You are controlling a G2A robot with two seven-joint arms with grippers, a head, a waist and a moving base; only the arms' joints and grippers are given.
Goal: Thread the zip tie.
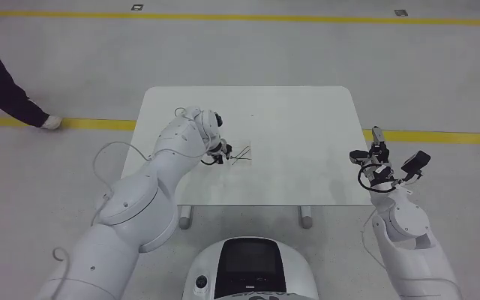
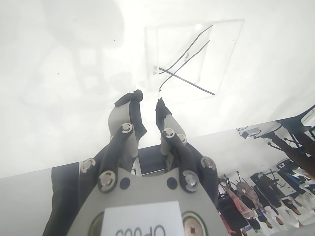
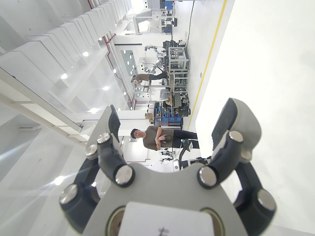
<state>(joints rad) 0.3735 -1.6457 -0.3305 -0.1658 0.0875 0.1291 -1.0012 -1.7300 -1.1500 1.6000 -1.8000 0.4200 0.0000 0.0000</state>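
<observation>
Thin black zip ties (image 2: 187,57) lie crossed on a clear square sheet (image 2: 228,57) on the white table (image 1: 300,127); in the top view the zip ties (image 1: 241,156) sit left of the table's middle. My left gripper (image 2: 149,99) hovers just short of the sheet's near edge, open by a narrow gap, nothing between its black-taped fingertips (image 2: 134,96). In the top view the left gripper (image 1: 217,157) is right beside the ties. My right gripper (image 3: 172,116) is held off the table's right edge, open wide and empty; from above the right gripper (image 1: 375,150) points toward the back, along that edge.
A yellow floor line (image 1: 300,16) runs behind the table and another (image 1: 442,136) beside it. A person's leg and shoe (image 1: 30,112) stand on the floor far left. The table's right half is bare white surface.
</observation>
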